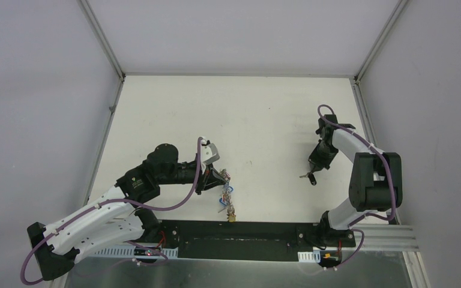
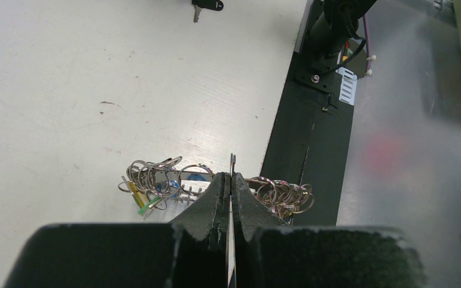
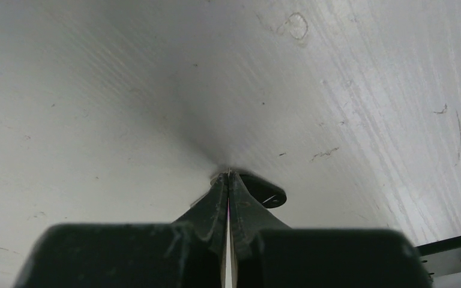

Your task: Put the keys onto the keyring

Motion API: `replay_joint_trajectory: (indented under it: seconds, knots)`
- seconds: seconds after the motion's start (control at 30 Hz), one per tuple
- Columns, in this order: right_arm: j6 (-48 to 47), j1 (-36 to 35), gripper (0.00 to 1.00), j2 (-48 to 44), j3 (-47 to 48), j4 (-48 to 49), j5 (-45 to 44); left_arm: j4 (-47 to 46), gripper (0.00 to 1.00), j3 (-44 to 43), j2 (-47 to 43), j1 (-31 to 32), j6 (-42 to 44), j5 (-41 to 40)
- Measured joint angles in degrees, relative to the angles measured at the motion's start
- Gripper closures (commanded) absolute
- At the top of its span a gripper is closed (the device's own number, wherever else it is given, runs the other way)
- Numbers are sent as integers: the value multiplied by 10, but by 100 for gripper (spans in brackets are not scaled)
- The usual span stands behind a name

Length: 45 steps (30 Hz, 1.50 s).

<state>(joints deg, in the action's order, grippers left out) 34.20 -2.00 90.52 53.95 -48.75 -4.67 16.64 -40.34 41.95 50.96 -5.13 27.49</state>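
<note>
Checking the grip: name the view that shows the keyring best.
Left wrist view: the keyring spans mid-frame, its rings and coloured tags distinct, spread either side of the shut left claw. The top external view shows it only as a small cluster at that claw. The right wrist view does not show it.

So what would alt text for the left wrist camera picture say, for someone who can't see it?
The left gripper, seen from just behind its two black fingers, is shut on the keyring, whose small rings and coloured tags hang in the air either side. A black-headed key shows at the top edge.
</note>
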Motion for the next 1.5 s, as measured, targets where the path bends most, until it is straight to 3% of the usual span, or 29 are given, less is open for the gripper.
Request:
replay_joint_trajectory:
  seconds: [0.33, 0.67, 0.83, 1.17, 1.5]
  knots:
    - [-50, -9, 100, -55, 20, 0, 108, 0, 100, 0, 0, 0, 0, 0]
    - [-98, -144, 100, -165, 102, 26, 266, 1, 100, 0, -7, 0, 0, -3]
    - [-113, -159, 100, -237, 98, 67, 339, 3, 100, 0, -8, 0, 2, -7]
    - [-149, -159, 100, -351, 13, 107, 319, 31, 100, -14, -7, 0, -1, -83]
    - [-233, -160, 100, -360, 13, 89, 387, 37, 100, -20, 10, 0, 0, -95]
